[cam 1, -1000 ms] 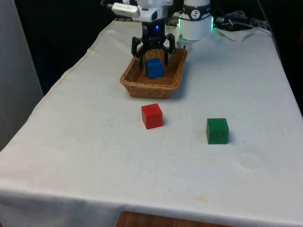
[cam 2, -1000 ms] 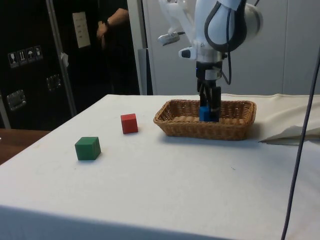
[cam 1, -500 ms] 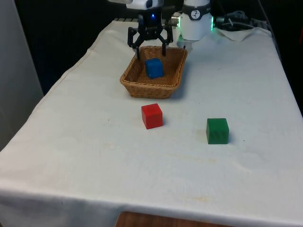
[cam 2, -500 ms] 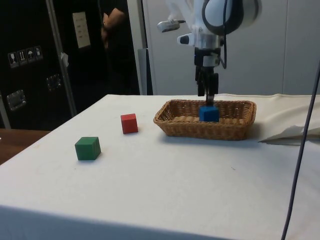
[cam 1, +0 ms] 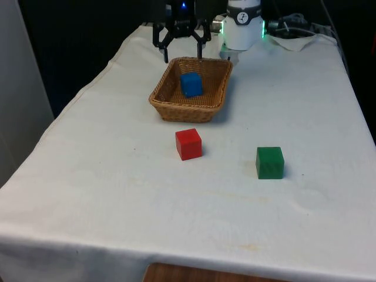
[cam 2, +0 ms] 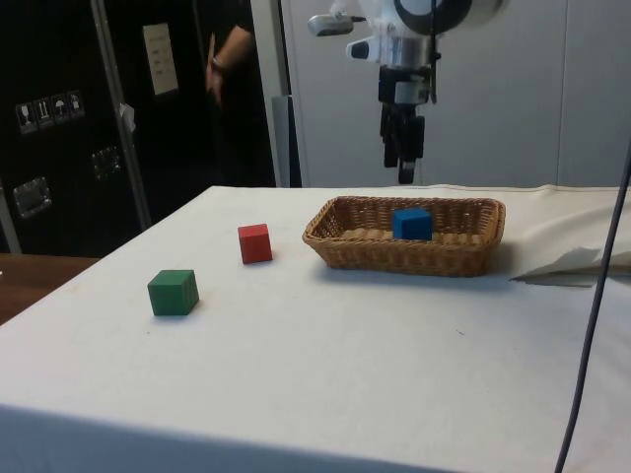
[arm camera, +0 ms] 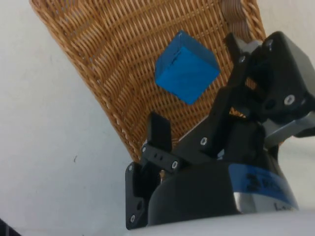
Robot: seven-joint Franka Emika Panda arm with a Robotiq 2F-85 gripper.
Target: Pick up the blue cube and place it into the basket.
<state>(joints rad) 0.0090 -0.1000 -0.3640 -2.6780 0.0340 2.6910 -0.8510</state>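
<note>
The blue cube (cam 1: pixel 190 84) (cam 2: pixel 412 223) (arm camera: pixel 186 68) lies inside the wicker basket (cam 1: pixel 168 104) (cam 2: pixel 355 246) (arm camera: pixel 108 59), resting on its woven floor. My gripper (cam 1: pixel 183 57) (cam 2: pixel 404 173) (arm camera: pixel 197 83) hangs open well above the basket's far end, with nothing between its fingers. In the wrist view the cube sits below and between the spread fingers, apart from both.
A red cube (cam 1: pixel 188 144) (cam 2: pixel 254 242) stands on the cloth in front of the basket. A green cube (cam 1: pixel 269 163) (cam 2: pixel 174 292) sits further towards the front view's right. A person's arm (cam 2: pixel 229 54) shows by the dark cabinets.
The gripper rose out of the basket. The cube stays in the basket.
</note>
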